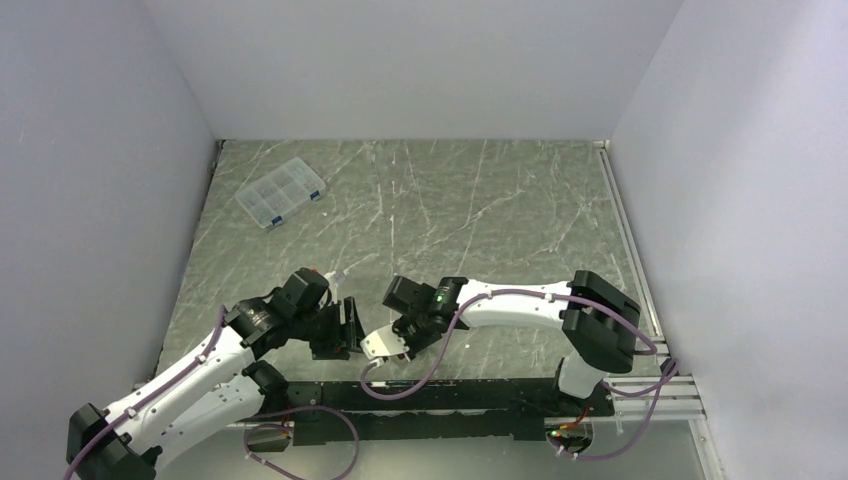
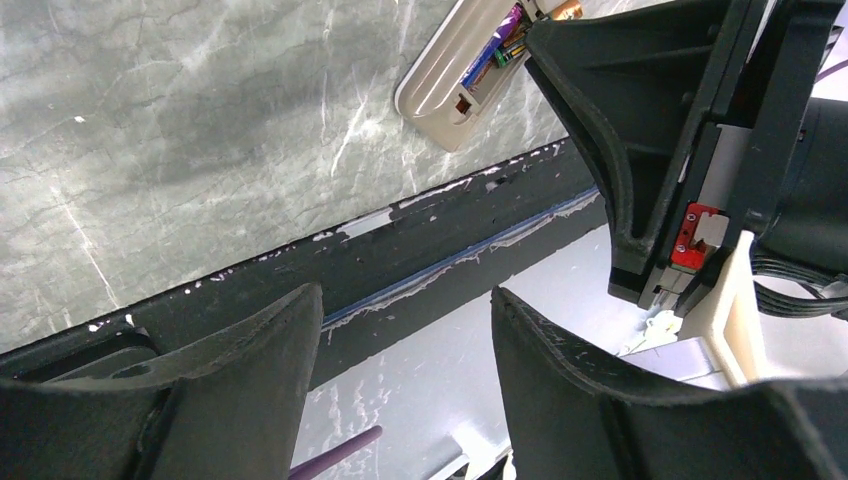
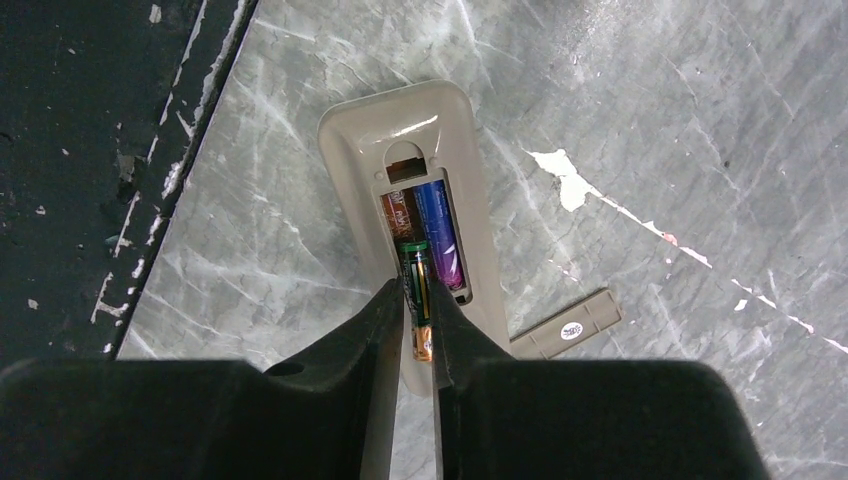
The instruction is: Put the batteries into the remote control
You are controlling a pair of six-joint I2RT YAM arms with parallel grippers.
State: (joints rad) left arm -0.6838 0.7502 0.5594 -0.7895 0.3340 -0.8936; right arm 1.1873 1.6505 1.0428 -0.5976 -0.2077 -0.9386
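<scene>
One battery (image 3: 416, 265) lies between right gripper's (image 3: 416, 292) jaws, over remote control (image 3: 400, 125)

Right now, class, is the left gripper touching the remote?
Apart. The left wrist view shows bare table between the left gripper and the remote.

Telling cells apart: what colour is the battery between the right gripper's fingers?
Battery: black and green, gold end; right wrist view.

Soft, even overhead light, sharp top view.
Mild sheen on the tabletop (image 1: 480, 200); shadows are faint; the right end effector fingers (image 3: 340, 390) blur close to the lens.
</scene>
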